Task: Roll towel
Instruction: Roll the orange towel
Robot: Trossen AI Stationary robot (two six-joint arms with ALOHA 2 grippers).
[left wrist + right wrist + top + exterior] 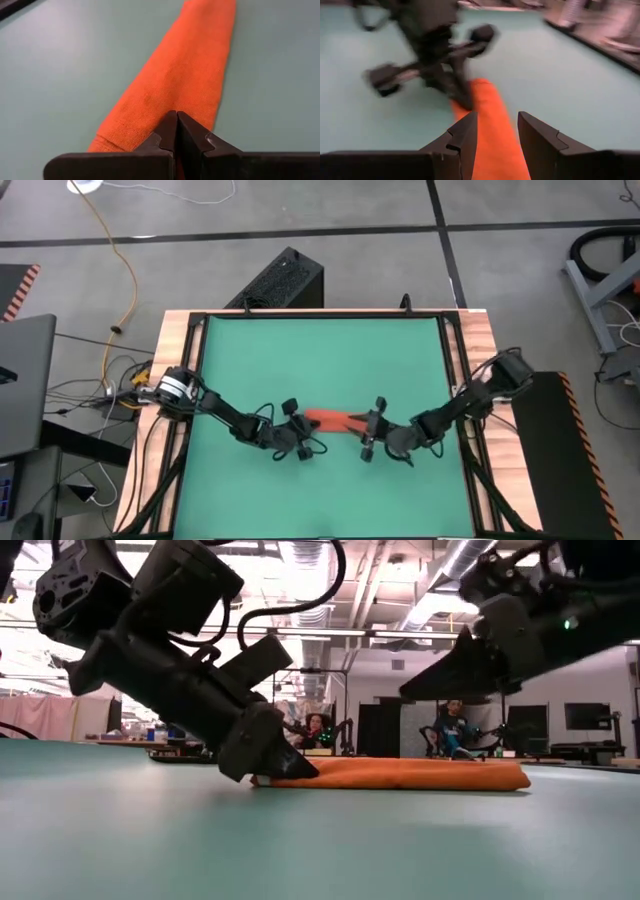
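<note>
One towel point(330, 420) lying left-right; left gripper point(296, 450) closed, right gripper point(368, 448) apart

The towel point(185, 75) is soft orange cloth with a fine, slightly nubby weave, matt all over. Beneath it the green mat point(320, 360) looks smooth and matt. The table point(480, 330) edge is pale wood, bare-grained. Both grippers' fingers point(540, 140) look like dark matt plastic.

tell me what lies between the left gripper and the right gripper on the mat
The towel, a long narrow orange strip on the green mat, spans from the left gripper to the right gripper; the high view shows it.
</note>
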